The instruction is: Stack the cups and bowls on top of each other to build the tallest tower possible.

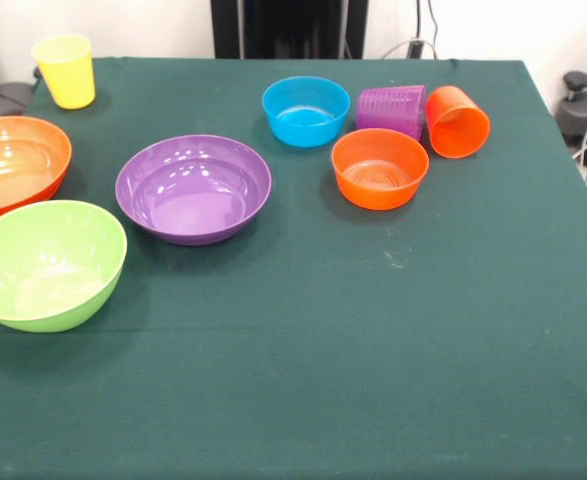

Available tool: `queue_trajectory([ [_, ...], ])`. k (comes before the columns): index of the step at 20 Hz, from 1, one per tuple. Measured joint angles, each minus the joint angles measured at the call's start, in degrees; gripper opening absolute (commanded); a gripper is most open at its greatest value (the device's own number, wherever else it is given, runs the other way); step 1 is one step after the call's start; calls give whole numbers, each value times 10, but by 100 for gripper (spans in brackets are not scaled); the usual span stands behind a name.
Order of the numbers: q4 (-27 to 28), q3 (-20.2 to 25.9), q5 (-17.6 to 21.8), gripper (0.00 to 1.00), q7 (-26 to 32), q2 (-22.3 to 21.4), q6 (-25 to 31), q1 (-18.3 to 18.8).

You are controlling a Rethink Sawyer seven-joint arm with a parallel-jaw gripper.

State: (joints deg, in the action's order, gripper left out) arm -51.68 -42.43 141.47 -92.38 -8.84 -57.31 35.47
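In the front view the yellow cup [64, 70] stands upright at the far left corner of the table. The purple ribbed cup [391, 110] and the orange cup [457, 121] lie on their sides at the far right, side by side. A small blue bowl [306, 110] and a small orange bowl [379, 168] sit next to them. A large purple bowl [193, 188] sits left of centre. A lime green bowl [45, 264] and a large orange bowl [13, 163] sit at the left edge. The pink bowl and the second green bowl are out of view. The gripper is not in view.
The robot's black pedestal [288, 28] stands at the far edge of the green table [373, 350]. Cables and a black knob [578, 85] lie off the table's right side.
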Motion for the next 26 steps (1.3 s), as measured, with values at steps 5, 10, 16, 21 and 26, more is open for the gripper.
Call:
queue_trajectory([
  [5,8,3,1,100,0,15,0,7],
  [10,9,5,1,100,0,26,0,7],
  [16,0,4,1,100,0,33,-7,-3],
  [21,-16,5,1,100,0,37,-19,-16],
  [26,-46,5,0,100,0,37,-30,-35],
])
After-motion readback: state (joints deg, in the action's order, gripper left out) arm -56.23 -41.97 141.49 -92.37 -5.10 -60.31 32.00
